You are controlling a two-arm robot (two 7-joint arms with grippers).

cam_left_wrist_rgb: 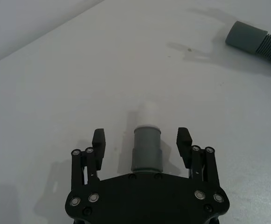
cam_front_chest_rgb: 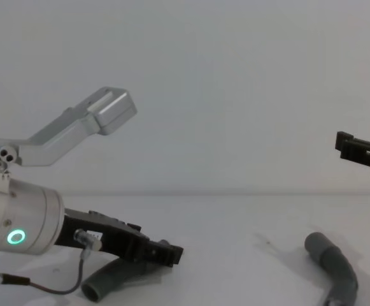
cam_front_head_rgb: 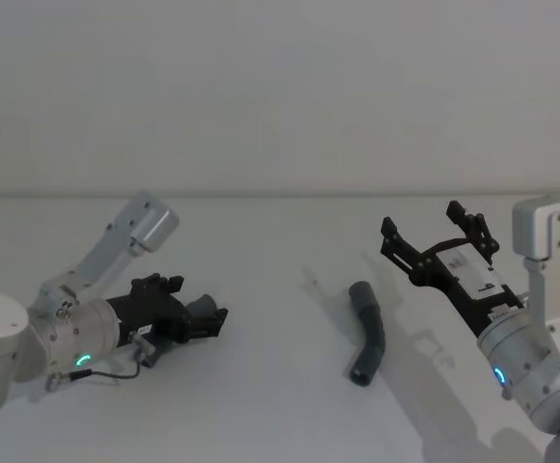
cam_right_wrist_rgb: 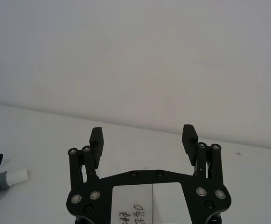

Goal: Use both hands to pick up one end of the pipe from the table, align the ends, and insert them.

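Note:
One dark grey ribbed pipe piece (cam_front_head_rgb: 369, 334) lies bent on the white table (cam_front_head_rgb: 260, 251) right of centre; its smooth cuff (cam_left_wrist_rgb: 246, 37) points away. The other pipe piece (cam_front_chest_rgb: 108, 278) lies at the left. Its grey cuff (cam_left_wrist_rgb: 147, 151), tipped with a white insert (cam_left_wrist_rgb: 147, 110), sits between the fingers of my left gripper (cam_front_head_rgb: 212, 321). That gripper is low over the table and open, with a gap on each side of the cuff. My right gripper (cam_front_head_rgb: 420, 220) hangs open and empty in the air, above and to the right of the bent piece.
A thin cable (cam_front_head_rgb: 106, 371) hangs in a loop from the left wrist. Bare white table lies between the two pipe pieces, and a plain wall stands behind.

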